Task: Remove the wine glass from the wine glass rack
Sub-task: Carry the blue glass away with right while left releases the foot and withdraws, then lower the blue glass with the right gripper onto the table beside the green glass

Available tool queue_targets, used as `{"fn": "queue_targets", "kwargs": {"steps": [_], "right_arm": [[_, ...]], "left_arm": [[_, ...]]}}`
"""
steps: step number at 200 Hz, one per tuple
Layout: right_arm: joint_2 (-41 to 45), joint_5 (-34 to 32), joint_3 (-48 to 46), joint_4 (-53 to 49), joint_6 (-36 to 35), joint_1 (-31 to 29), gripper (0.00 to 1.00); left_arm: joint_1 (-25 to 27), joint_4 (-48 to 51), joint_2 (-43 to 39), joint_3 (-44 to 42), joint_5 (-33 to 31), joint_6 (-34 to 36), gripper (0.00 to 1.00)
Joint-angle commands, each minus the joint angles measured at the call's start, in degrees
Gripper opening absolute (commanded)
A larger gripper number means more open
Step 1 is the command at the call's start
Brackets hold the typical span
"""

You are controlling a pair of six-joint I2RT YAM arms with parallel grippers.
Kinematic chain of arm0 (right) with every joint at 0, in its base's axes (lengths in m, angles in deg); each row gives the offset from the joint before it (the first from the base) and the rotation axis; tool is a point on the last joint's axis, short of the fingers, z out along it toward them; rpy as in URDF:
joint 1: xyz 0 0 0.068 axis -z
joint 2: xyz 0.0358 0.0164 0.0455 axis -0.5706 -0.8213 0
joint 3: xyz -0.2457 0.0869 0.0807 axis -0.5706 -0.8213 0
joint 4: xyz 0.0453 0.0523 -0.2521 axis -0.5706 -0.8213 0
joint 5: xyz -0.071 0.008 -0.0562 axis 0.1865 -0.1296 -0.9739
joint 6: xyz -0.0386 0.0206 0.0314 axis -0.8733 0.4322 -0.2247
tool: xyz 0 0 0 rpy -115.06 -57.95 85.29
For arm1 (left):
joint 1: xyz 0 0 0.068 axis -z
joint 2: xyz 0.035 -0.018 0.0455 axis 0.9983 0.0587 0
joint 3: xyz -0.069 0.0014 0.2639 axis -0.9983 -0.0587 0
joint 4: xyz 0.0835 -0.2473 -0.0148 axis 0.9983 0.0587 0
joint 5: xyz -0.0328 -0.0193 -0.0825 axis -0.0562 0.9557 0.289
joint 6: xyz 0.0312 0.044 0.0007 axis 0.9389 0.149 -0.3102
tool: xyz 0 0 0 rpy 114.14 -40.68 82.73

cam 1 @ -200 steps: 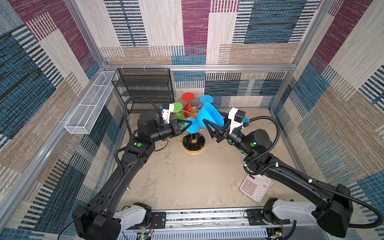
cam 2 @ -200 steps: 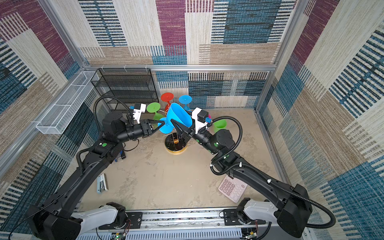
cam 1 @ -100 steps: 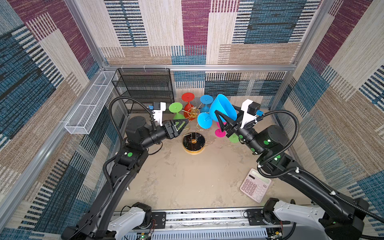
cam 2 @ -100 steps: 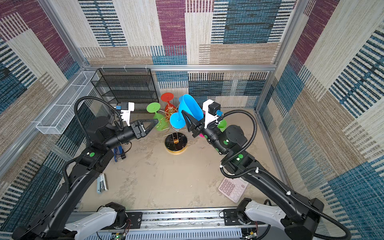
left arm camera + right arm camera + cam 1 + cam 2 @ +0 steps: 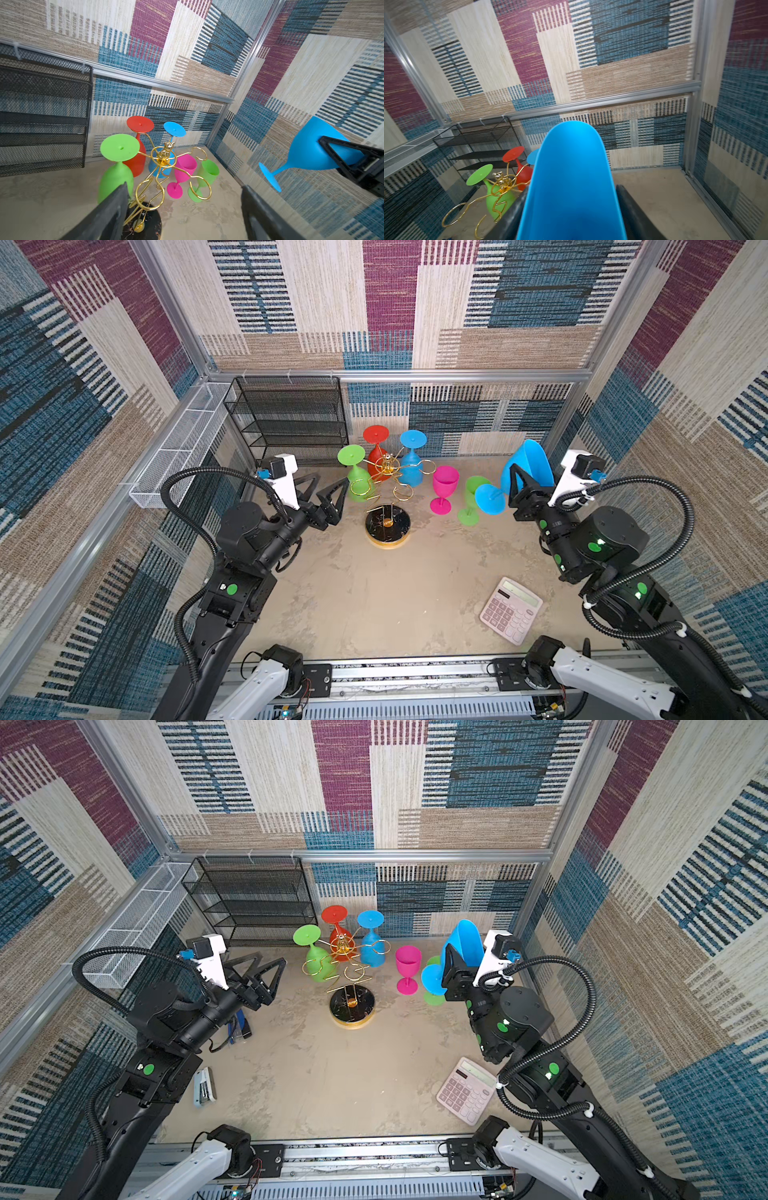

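The gold wine glass rack (image 5: 388, 472) stands mid-table on its round black base (image 5: 387, 526). A green (image 5: 357, 475), a red (image 5: 376, 450) and a blue glass (image 5: 411, 468) hang upside down from it. My right gripper (image 5: 530, 481) is shut on the bowl of a blue wine glass (image 5: 534, 460), held tilted in the air to the right of the rack and clear of it. In the right wrist view its bowl (image 5: 571, 176) fills the gap between both fingers (image 5: 627, 203). My left gripper (image 5: 331, 481) stands open and empty to the left of the rack.
A pink glass (image 5: 444, 489) and a green glass (image 5: 471, 497) stand upright on the table between rack and right gripper. A black mesh shelf unit (image 5: 291, 418) is at the back, a white wire basket (image 5: 178, 448) on the left wall, a calculator (image 5: 511, 610) at front right.
My right gripper has carried the blue wine glass away from the rack to the right. My left gripper has opened and drawn back to the left, off the rack.
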Motion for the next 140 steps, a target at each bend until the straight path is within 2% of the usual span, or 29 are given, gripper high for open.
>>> {"fn": "queue_targets", "kwargs": {"steps": [1,47,88,140], "right_arm": [[0.69,-5.89,-1.60,-3.45,2.57,1.13,0.55],[-3.43,-1.92,-3.19,-2.22,3.53,6.54,0.54],[-7.09,10.21,-4.53,-1.65,4.08,19.45,0.54],[-9.94,16.47,-10.83,5.59,2.69,30.48,0.57]], "left_arm": [[-0.15,0.13,-0.44,-0.67,-5.06,5.75,0.88],[-0.11,0.15,-0.79,-1.30,-6.34,7.97,0.90],[-0.11,0.02,-1.89,-2.56,-7.76,9.70,0.93],[-0.19,-1.02,-2.42,-3.80,-12.17,12.03,0.95]]}}
